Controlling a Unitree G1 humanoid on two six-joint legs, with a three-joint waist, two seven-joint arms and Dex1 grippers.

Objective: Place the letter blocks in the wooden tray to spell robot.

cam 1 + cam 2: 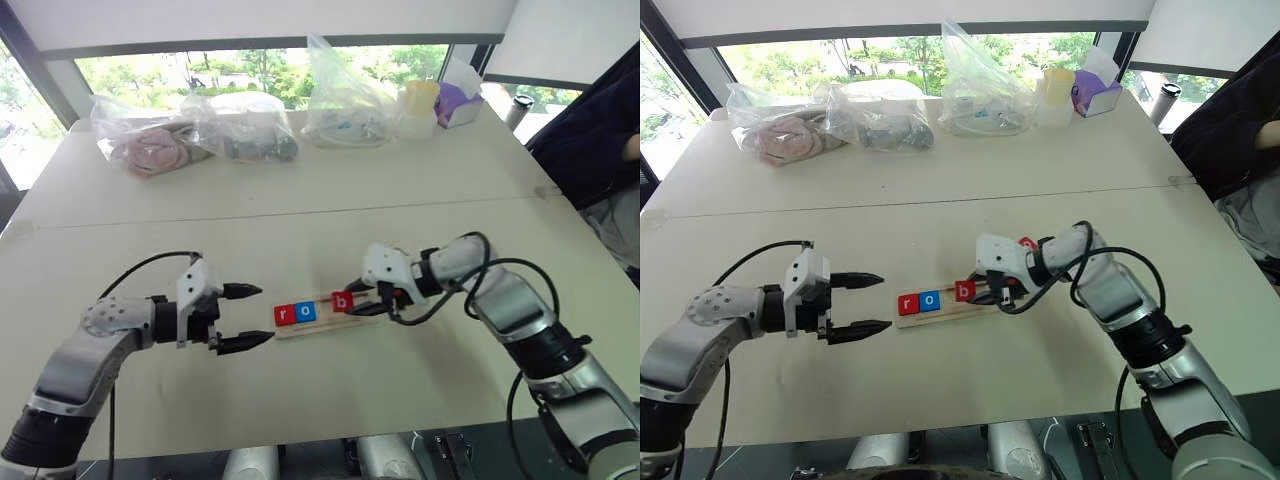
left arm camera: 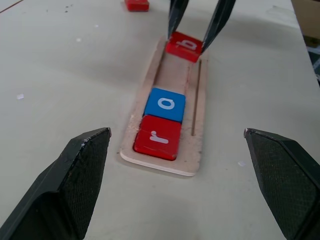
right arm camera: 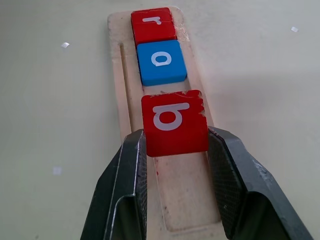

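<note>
Setting: pale counter (image 1: 330,200) before bright windows; clear bags (image 1: 190,130) and a cup lie along its far edge, well apart from the work.
Tray: wooden tray (image 3: 186,200) lies near the middle of the counter, between the two arms; its end nearer the left arm is filled, the other end is bare.
Blocks in tray: red r block (image 3: 153,24) sits at the end; blue o block (image 3: 161,62) touches it.
Block in hand: red b block (image 3: 175,123) is over the tray just beside the o, a little tilted, not yet flat in the groove.
Right gripper: right gripper (image 3: 176,145) is clamped on the b block by its two side edges.
Left gripper: left gripper (image 2: 177,150) holds nothing; its fingers stand wide apart, near the r end of the tray.
Other blocks: one more red block (image 2: 136,4) lies on the counter beyond the tray; its letter I cannot read.
Advice: I judge the b must be levelled and squared to the rims; then lowered against the o; release only when it lies flat, otherwise a corner may ride on the rim.
</note>
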